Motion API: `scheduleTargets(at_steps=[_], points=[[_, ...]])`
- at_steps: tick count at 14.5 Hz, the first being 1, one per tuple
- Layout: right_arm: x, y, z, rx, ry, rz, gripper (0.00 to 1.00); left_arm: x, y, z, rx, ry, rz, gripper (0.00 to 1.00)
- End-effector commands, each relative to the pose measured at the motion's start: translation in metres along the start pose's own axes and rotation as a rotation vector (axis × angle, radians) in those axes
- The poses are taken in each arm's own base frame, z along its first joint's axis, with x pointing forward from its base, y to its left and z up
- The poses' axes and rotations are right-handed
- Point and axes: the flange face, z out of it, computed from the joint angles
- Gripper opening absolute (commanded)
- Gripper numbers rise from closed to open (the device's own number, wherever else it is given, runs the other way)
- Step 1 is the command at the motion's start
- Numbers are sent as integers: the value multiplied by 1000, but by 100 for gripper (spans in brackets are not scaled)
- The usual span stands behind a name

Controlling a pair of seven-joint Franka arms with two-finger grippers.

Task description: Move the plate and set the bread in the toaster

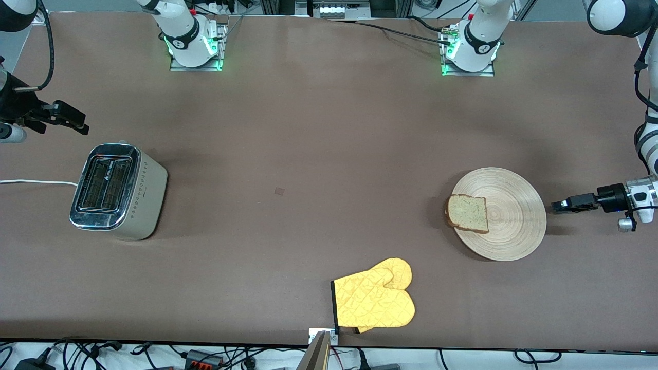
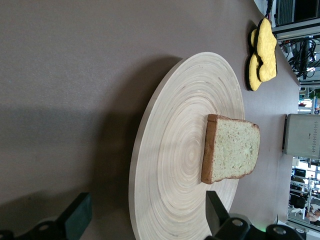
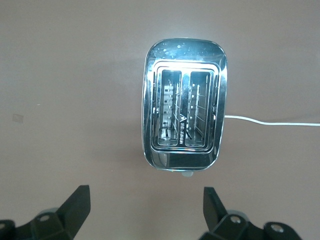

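Left gripper (image 1: pixel 558 206): wide open, empty, beside round tan wooden plate (image 1: pixel 514 226).
Right gripper (image 1: pixel 72 122): wide open, empty, over table by beige chrome-top toaster (image 1: pixel 119 191).
Risk: brown-crust bread slice (image 1: pixel 468 213) sits at plate edge; quick tug may slide it off.

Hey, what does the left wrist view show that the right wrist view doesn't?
Only the left wrist view shows the plate with the bread lying on it, and the yellow oven mitt. Only the right wrist view looks straight down into the toaster's two empty slots and shows its white cord. Both show the toaster, the brown table, and their own gripper's open fingers.
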Motion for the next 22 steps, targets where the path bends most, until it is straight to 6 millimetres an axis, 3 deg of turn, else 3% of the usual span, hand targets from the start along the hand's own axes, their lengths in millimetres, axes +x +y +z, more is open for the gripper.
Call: scheduleTargets(at_steps=[1, 2, 3, 4, 6, 7, 11, 14, 17, 19, 22], points=[[3, -1, 2, 2, -10, -3, 100, 3, -16, 18, -70, 46, -18, 100], [8, -7, 11, 0, -22, -17, 100, 3, -19, 24, -81, 45, -26, 100], [10, -16, 14, 0, -26, -32, 100, 4, -18, 29, -82, 36, -24, 86], [11, -30, 17, -2, -37, -57, 100, 3, -17, 31, -76, 25, -20, 60], [19, -47, 34, -1, -59, -79, 100, 3, -15, 36, -86, 16, -19, 24], [20, -56, 36, 0, -70, -103, 100, 3, -14, 36, -86, 14, -18, 11], [15, -111, 34, -16, -69, -199, 100, 3, -13, 36, -89, 12, -15, 4], [18, -119, 42, -9, -74, -198, 100, 1, -2, 35, -140, -33, -5, 1], [22, -129, 43, -3, -48, -215, 100, 6, 38, 38, -260, -147, 61, 1], [21, -139, 41, -3, -40, -230, 100, 16, 71, 66, -297, -213, 111, 1], [19, -146, 43, 11, -48, -239, 100, 31, 139, 134, -371, -300, 208, 1]])
